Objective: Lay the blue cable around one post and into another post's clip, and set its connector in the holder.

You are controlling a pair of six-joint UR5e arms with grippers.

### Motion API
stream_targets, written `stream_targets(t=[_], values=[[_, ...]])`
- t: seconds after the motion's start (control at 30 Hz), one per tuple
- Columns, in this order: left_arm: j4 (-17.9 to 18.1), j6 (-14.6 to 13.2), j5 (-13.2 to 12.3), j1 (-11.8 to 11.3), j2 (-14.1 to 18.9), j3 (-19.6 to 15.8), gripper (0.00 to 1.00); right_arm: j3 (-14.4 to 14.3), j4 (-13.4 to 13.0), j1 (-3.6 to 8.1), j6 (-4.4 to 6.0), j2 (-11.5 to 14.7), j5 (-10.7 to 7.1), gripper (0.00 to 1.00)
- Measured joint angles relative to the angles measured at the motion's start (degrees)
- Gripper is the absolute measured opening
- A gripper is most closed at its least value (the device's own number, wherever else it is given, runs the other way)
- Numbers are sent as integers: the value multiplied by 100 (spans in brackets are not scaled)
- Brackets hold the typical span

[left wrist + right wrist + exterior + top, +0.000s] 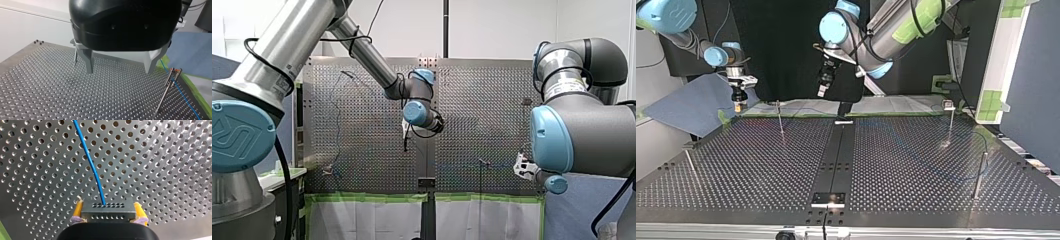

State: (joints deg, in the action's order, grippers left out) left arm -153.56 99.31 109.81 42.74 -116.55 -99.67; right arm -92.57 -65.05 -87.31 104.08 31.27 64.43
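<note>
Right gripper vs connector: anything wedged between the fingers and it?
Nothing visible. The connector sits directly between my right gripper's yellow-padded fingers, touching both. The blue cable leaves its face, running away from the gripper over the perforated table.

Your cable [92, 167] is blue. The connector [108, 213] is dark grey, dotted with rows of holes. Right hand [108, 208] pads [78, 209] are yellow. Left hand [120, 71] is black with silver fingers [88, 61]. The table [162, 157] is silver and perforated, the tape [367, 197] green.

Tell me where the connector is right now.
In the right wrist view the connector sits clamped between the yellow pads of my right gripper, the blue cable running ahead over the perforated table.
</note>
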Motion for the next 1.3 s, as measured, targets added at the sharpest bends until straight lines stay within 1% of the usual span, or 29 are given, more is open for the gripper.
stream_targets(t=[0.23, 0.43, 0.57, 0.73, 0.9, 1.2, 1.3], values=[[21, 11, 84, -20, 366, -366, 100, 0, 0, -2, 0, 0, 6, 0], [71, 56, 104, -27, 678, -678, 100, -1, 0, -6, 0, 1, 3, 0], [178, 144, 101, -46, 850, -849, 100, 2, 0, -5, 0, 1, 7, 0], [401, 267, 98, -75, 1089, -1089, 100, 3, -4, -5, 0, 0, 9, 0], [504, 288, 97, -86, 1355, -1353, 100, 4, -2, -6, 0, 0, 10, 0], [536, 291, 104, -109, 1768, -1767, 100, 5, -12, -4, -1, -1, 16, 0], [621, 292, 105, -121, 1908, -1907, 100, 6, -10, -5, 0, -1, 17, 0]])
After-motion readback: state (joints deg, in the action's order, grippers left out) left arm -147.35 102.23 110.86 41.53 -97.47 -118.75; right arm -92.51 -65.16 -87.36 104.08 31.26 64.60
